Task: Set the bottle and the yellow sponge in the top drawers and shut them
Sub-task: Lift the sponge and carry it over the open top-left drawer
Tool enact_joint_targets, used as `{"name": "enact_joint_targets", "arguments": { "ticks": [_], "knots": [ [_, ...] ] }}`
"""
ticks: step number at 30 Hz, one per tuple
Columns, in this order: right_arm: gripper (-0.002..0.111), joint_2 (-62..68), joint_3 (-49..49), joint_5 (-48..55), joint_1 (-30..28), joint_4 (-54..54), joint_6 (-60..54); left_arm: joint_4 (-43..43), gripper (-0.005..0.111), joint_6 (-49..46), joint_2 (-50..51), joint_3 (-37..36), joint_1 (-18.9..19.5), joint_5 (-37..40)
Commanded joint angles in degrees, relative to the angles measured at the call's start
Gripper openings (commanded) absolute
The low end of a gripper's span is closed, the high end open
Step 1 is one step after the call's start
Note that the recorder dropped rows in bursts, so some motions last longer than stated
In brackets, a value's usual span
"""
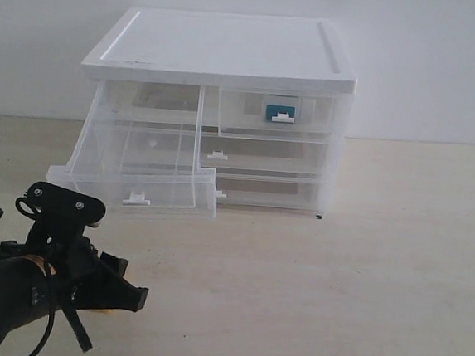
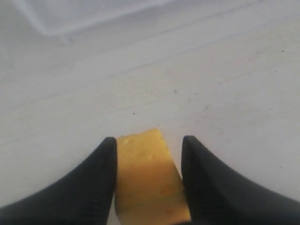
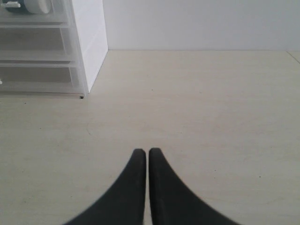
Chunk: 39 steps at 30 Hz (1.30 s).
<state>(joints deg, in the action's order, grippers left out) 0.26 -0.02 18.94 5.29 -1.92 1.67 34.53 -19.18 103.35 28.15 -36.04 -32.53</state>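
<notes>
The yellow sponge (image 2: 147,183) lies on the table between the black fingers of my left gripper (image 2: 149,145), which press on both of its sides. In the exterior view that gripper (image 1: 119,293) hangs low over the table in front of the cabinet and hides the sponge. The left top drawer (image 1: 137,187) is pulled far out and sags forward, with nothing in it. The right top drawer (image 1: 278,115) is pushed in, and the teal bottle (image 1: 275,108) shows through its front. My right gripper (image 3: 148,153) is shut on nothing above bare table, to the right of the cabinet.
The white cabinet (image 1: 224,48) stands at the back against the wall, with two full-width clear drawers (image 1: 264,155) pushed in below the top ones. Its side wall (image 3: 89,42) shows in the right wrist view. Pale wooden table (image 1: 363,264) stretches to the right.
</notes>
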Motion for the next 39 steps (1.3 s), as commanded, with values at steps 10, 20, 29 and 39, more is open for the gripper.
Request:
{"name": "enact_joint_targets", "arguments": {
  "ticks": [10, 20, 29, 39],
  "knots": [
    [0.0, -0.3, 0.0, -0.5, -0.1, 0.1, -0.2, 0.6, 0.004, -4.4, -12.4, -0.1, 0.1, 22.0],
    [0.0, -0.3, 0.0, -0.5, -0.1, 0.1, -0.2, 0.1, 0.004, -6.9, -28.4, -0.1, 0.1, 34.3],
    [0.0, -0.3, 0.0, -0.5, -0.1, 0.1, -0.2, 0.0, 0.004, -16.9, -43.7, 9.8, 0.1, 53.9],
    [0.0, -0.3, 0.0, -0.5, -0.1, 0.1, -0.2, -13.5, 0.004, -9.1, -42.0, 23.5, 0.6, 50.0]
  ]
}}
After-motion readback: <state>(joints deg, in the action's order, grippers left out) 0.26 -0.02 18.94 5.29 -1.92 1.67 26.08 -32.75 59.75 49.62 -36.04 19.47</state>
